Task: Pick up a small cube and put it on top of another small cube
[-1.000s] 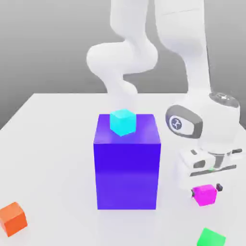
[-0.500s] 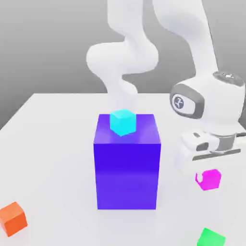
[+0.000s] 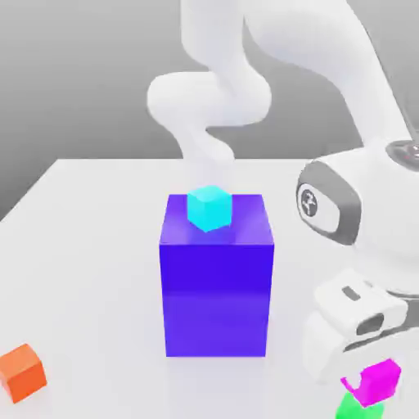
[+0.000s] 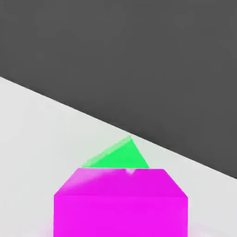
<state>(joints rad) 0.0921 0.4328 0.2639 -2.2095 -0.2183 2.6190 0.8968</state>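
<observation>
Hanging low at the exterior view's right, just above the white table (image 3: pixel 90 245): gripper (image 3: pixel 378 385), with the magenta cube (image 3: pixel 379 381) at its tip. Fingers hard to make out against the cube, so could not tell whether clamped on it or parted. Sat tilted, that magenta cube, directly over the green cube (image 3: pixel 353 407) and overlapping its upper edge; contact between the two not clear. From the hand view: magenta cube (image 4: pixel 121 201) close up in front, green cube (image 4: pixel 119 156) peeking out just behind it as a slanted wedge. Standing mid-table, well apart: big blue-violet block (image 3: pixel 216 286), topped by a cyan cube (image 3: pixel 209 208). Resting near the exterior view's lower left corner: orange cube (image 3: pixel 22 372).
</observation>
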